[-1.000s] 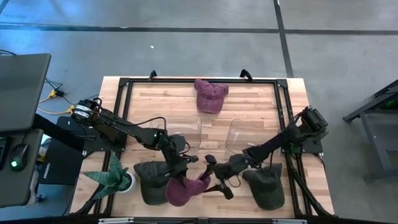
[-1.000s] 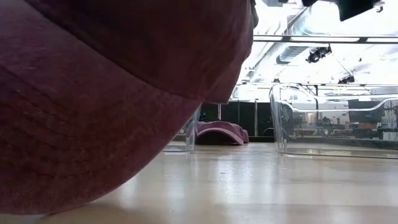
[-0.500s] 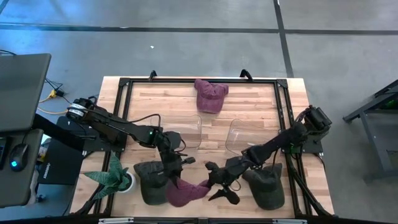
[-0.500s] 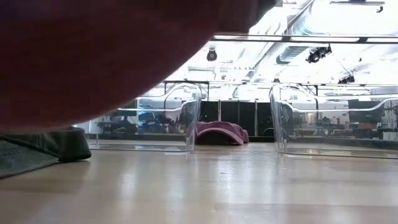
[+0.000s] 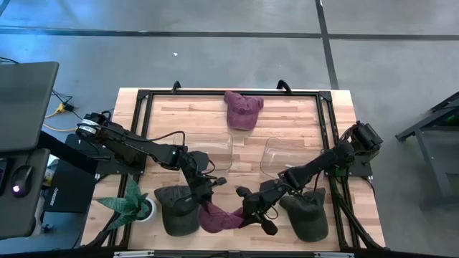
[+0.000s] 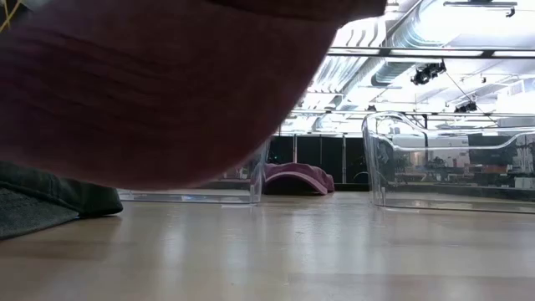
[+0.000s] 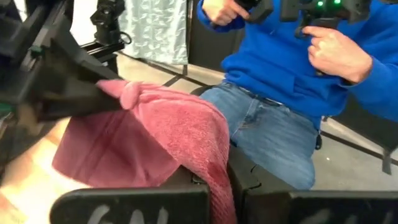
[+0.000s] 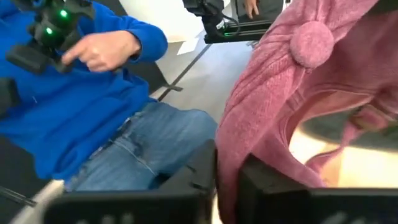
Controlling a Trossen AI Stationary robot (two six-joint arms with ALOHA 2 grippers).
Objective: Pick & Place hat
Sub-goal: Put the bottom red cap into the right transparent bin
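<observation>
Maroon hat point(image 5: 219, 218) at table's 6 o'clock edge, clamped by left gripper point(image 5: 203, 203) and right gripper point(image 5: 249, 213). Wrist views alone show a seated person point(image 7: 292, 81). Low view: hat fills frame's upper left, grippers hidden.

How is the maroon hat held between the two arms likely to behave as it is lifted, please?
The maroon hat is probably floppy: it sags and folds between the left gripper and right gripper. It seems light. Its soft fabric should grip rather than slip.

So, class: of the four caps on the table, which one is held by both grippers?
The maroon cap at the near edge, between the two dark grey caps; the other maroon cap lies untouched at the far edge.
</observation>
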